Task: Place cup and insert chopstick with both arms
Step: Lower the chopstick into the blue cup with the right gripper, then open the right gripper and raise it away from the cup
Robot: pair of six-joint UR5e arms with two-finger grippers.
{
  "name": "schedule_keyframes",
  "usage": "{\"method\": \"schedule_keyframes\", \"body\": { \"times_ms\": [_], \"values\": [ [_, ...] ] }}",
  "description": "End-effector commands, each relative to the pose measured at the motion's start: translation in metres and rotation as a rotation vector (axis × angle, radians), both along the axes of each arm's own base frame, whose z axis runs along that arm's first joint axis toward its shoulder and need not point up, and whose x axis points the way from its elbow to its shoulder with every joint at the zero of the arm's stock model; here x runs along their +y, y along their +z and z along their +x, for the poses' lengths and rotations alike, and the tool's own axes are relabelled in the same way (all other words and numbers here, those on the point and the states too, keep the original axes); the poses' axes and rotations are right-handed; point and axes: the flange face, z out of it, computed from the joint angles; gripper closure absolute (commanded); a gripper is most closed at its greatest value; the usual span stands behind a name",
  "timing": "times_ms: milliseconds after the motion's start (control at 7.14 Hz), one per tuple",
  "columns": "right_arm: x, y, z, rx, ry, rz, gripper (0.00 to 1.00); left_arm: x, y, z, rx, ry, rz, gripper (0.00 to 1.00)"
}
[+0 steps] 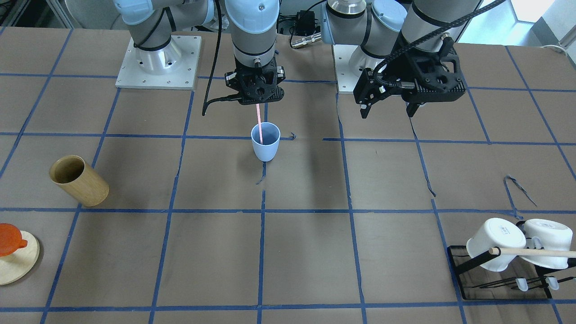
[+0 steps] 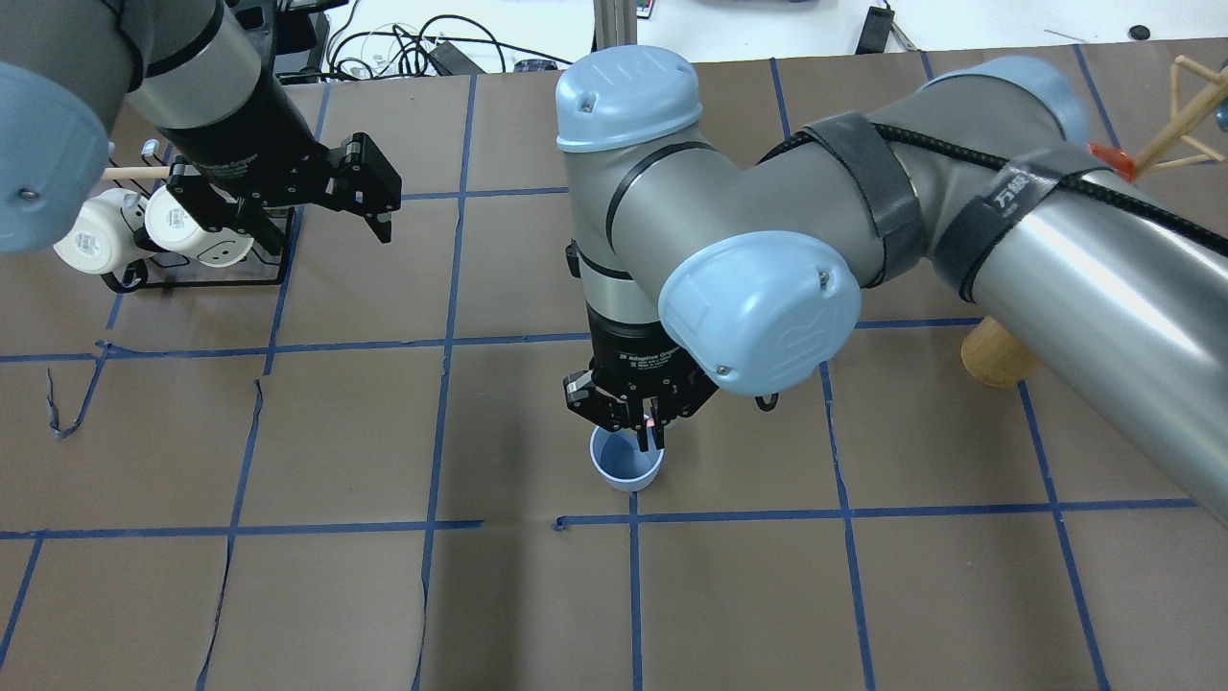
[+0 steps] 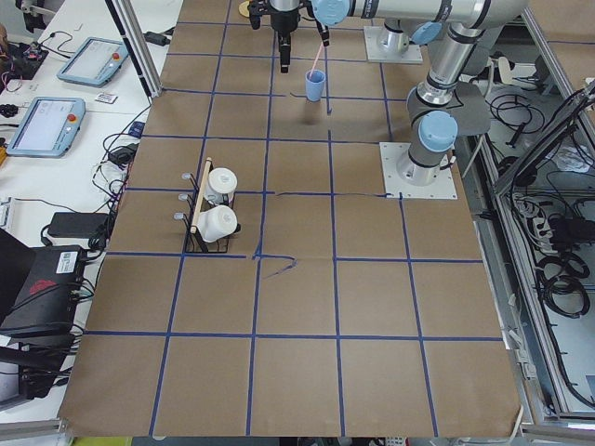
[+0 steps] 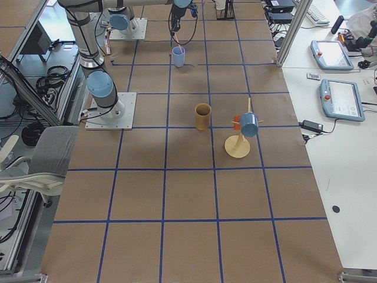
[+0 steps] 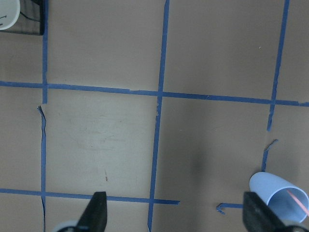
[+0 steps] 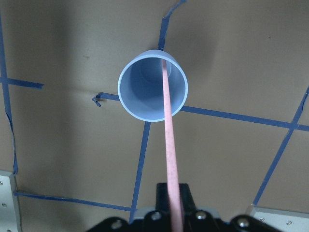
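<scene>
The light blue cup (image 1: pixel 265 144) stands upright near the table's middle; it also shows in the overhead view (image 2: pixel 624 467) and the right wrist view (image 6: pixel 140 99). My right gripper (image 1: pixel 258 102) hangs straight above it, shut on the top of the pink chopstick (image 1: pixel 259 121). The chopstick (image 6: pixel 170 140) runs down with its lower end inside the cup's mouth. I cannot tell whether it touches the cup's bottom. My left gripper (image 1: pixel 387 112) is open and empty, raised off to the side, with the cup (image 5: pixel 275 191) at the lower right of its wrist view.
A tan wooden cylinder cup (image 1: pixel 78 180) stands on the right arm's side, near a wooden stand (image 1: pixel 18 263) with an orange piece. A black rack (image 1: pixel 463 265) with two white mugs and a pale wooden rod (image 1: pixel 535 252) sits on the left arm's side.
</scene>
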Motion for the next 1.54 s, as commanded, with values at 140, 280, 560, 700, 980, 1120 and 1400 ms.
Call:
{"method": "schedule_keyframes", "body": {
  "times_ms": [140, 280, 560, 700, 980, 1120, 1400],
  "values": [
    [0.002, -0.026, 0.0, -0.001, 0.0, -0.003, 0.83, -0.001, 0.001, 0.0, 0.002, 0.0, -0.003, 0.0],
    [0.002, -0.029, 0.0, -0.002, 0.003, -0.005, 0.78, -0.001, 0.001, 0.0, 0.002, 0.0, -0.003, 0.0],
    [-0.004, -0.026, 0.002, -0.014, 0.011, -0.045, 0.45, -0.001, 0.002, 0.001, 0.0, 0.003, -0.004, 0.0],
    [-0.008, -0.022, 0.003, -0.026, 0.005, -0.081, 0.37, -0.001, 0.002, 0.001, 0.0, 0.001, -0.003, 0.0],
    [-0.023, 0.001, 0.004, -0.068, 0.009, -0.171, 0.12, 0.0, 0.001, 0.001, 0.0, 0.001, -0.001, 0.0],
    [-0.041, 0.026, -0.004, -0.095, 0.029, -0.236, 0.02, -0.001, 0.002, 0.001, 0.0, 0.001, -0.003, 0.0],
    [-0.09, 0.09, -0.046, -0.08, 0.0, -0.36, 0.0, -0.001, 0.002, 0.001, 0.002, 0.003, -0.003, 0.0]
  ]
}}
